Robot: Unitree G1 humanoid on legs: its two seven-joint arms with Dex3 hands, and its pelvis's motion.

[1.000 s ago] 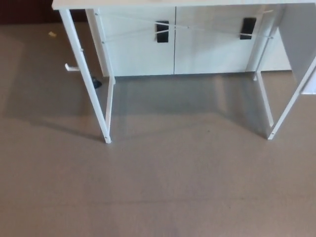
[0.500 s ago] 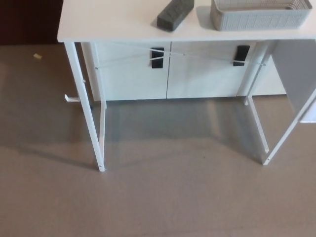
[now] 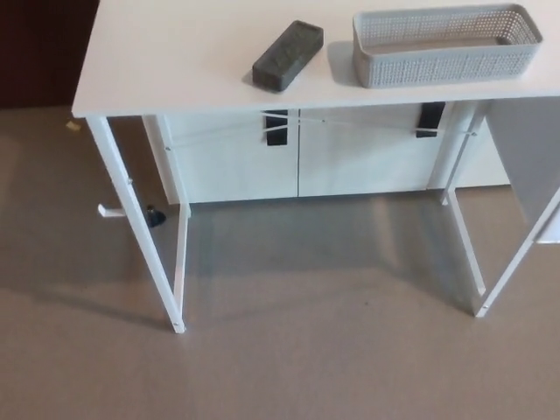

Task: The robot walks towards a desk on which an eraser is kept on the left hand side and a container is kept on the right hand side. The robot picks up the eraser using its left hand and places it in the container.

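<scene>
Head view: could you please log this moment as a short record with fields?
surface: white desk
eraser: dark block lying on the desk, left of the container, apart from it
container: grey perforated basket, upright; nothing visible inside it
behind the desk: white cabinet with black handles
floor: beige carpet
robot hands: none in view
task stage: eraser not yet picked up

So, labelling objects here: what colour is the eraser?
Dark grey, seen in the head view: the eraser on the desk.
</scene>
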